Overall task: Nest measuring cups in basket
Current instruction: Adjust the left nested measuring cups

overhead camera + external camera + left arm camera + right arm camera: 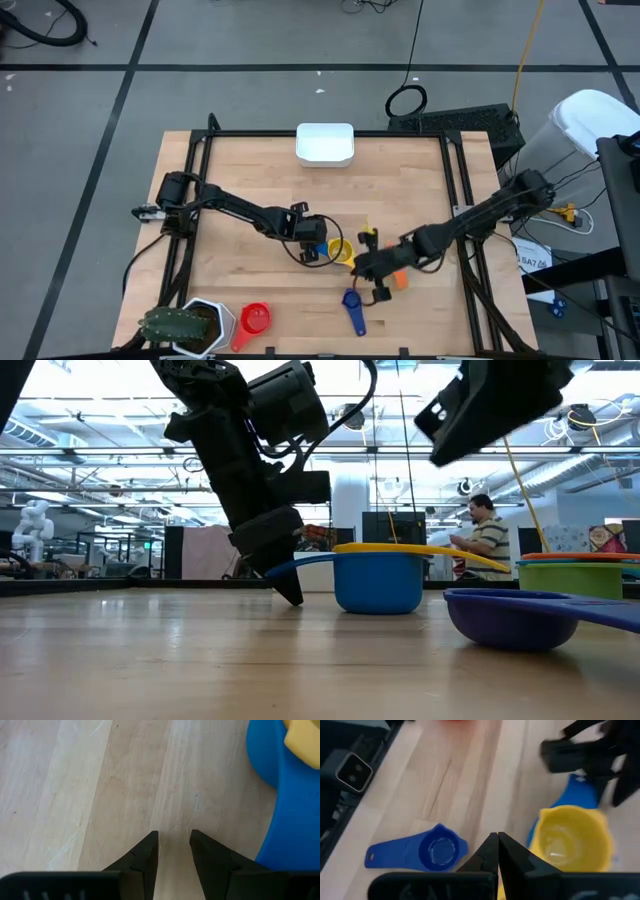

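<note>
A: Where are your cups?
B: A yellow cup (340,251) sits nested in a blue cup (318,247) mid-table; the basket (325,143) is far off. Your left gripper (172,842) is parted and empty beside them, your right gripper (498,851) closed.
A: Handling?
B: Probably light, stiff and slick; pinch the rim or the flat handle.

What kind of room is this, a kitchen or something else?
Probably a robotics lab or workshop, not a kitchen: a framed wooden table on a grey tiled floor, high ceiling with strip lights, a white robot figure behind.

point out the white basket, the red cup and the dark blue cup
white basket (325,144), high view, its floor
red cup (257,319), high view, its bowl
dark blue cup (438,849), right wrist view, its bowl
</note>
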{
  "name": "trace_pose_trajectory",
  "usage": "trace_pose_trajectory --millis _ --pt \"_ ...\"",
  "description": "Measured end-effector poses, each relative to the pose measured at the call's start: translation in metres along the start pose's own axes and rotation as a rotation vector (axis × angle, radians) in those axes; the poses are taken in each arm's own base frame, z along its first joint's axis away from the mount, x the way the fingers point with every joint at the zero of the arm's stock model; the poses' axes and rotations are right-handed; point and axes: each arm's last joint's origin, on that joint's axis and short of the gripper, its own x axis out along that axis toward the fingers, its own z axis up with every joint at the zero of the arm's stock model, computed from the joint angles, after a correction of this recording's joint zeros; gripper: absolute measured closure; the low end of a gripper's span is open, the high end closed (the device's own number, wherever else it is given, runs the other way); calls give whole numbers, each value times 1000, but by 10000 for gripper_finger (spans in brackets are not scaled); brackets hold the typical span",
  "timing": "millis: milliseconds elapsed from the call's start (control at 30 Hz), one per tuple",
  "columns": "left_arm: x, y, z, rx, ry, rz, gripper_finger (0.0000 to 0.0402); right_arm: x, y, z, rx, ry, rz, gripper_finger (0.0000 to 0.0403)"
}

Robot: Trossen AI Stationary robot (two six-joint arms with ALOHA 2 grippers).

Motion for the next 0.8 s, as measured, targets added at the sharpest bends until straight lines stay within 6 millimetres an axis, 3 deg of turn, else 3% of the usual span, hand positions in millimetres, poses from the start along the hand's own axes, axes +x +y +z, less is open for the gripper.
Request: trace_pose_trajectory --millis 400,533,800 --pt "0 0 0 -16 0 2 280 69 7 -15 51 66 65 403" --pt "0 0 0 -16 0 1 280 79 0 -19 75 81 44 403" --pt "0 0 1 -19 -12 -1 280 81 -24 -12 68 36 -45 403"
